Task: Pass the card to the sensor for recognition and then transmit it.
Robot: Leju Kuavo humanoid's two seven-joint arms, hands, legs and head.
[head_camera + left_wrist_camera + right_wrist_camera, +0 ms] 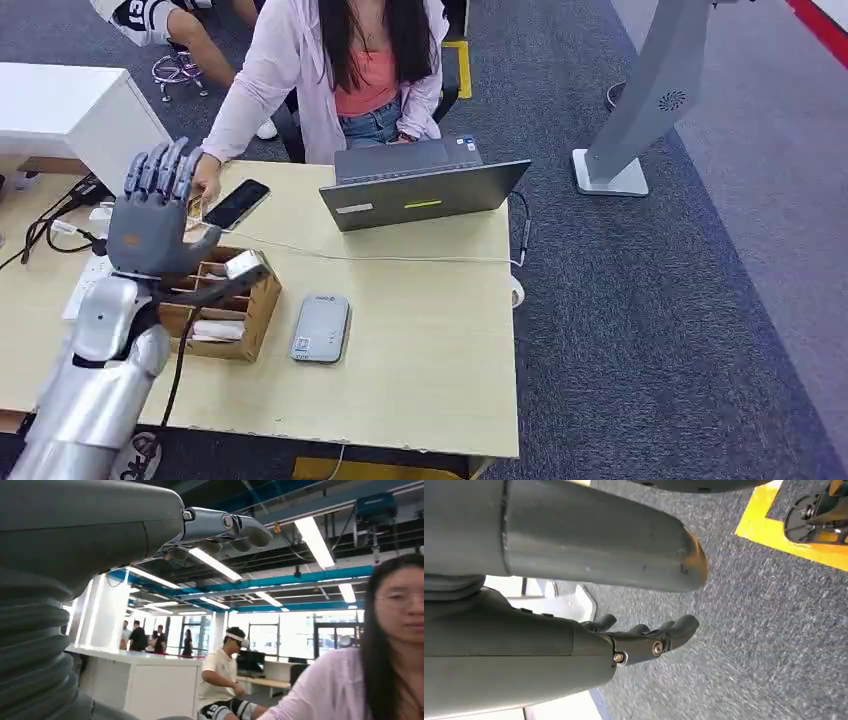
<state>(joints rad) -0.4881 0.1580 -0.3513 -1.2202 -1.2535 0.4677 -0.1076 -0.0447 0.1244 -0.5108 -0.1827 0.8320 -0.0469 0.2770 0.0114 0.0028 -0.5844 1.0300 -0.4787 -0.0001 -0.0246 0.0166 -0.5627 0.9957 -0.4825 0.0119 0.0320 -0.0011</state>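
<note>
Beige tabletop [420,380] on dark carpet, person seated at the far edge behind an open laptop [420,190].

Wooden card box [235,310] sits near the left edge, within the left arm's reach; grey sensor [321,328] lies flat just beside it toward the middle, so a card travels a short way. Phone [236,204] is near the far edge beside the person's hand [205,180], likely waiting to receive.

Left hand [155,215] is raised above the box, palm upright, fingers spread. White block [243,264] at the box's far corner is the wrist camera; the thumb pinches nothing.

Right hand [649,637] hangs over the carpet, fingers loosely apart, holding nothing.
</note>
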